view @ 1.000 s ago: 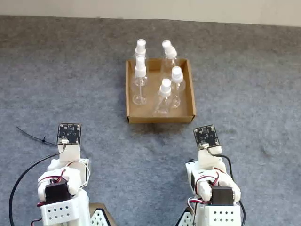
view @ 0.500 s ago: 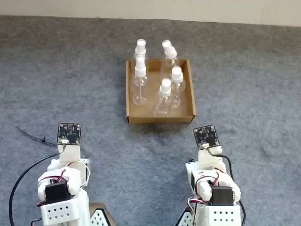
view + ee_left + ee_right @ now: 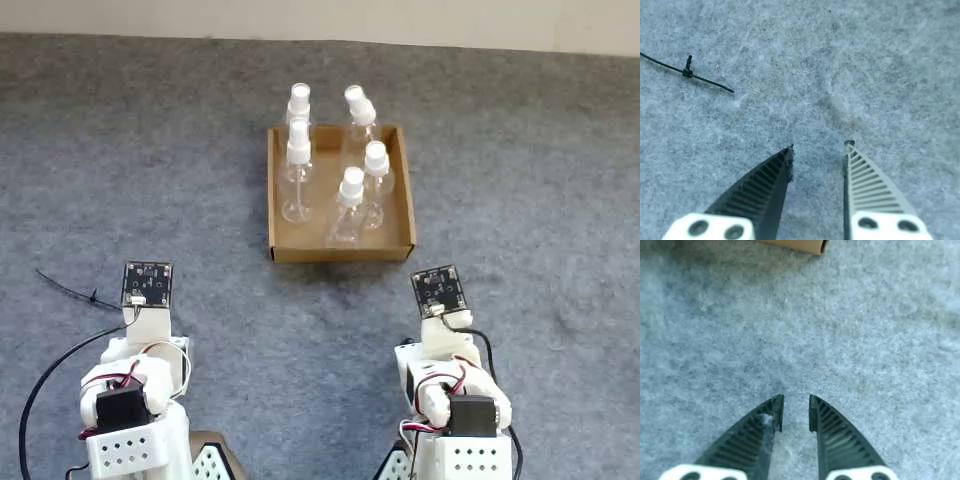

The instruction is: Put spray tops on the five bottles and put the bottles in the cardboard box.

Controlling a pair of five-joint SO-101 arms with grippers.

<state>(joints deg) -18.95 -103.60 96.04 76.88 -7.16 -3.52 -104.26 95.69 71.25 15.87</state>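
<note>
Logged no shift this past second: left claw (image 3: pixel 819 146) spread, right claw (image 3: pixel 795 399) barely parted, both empty over counter (image 3: pixel 150 150). Counted five topped bottles (image 3: pixel 351 195) upright in cardboard box (image 3: pixel 340 252), rear two probably inside; reads as finished.

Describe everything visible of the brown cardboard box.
The shallow brown cardboard box is rectangular and open-topped, with low walls. It sits flat on the grey carpeted table, towards its far side. Five clear plastic bottles with white spray tops stand upright inside it, two at the back and three nearer. Nothing else touches it.
</note>
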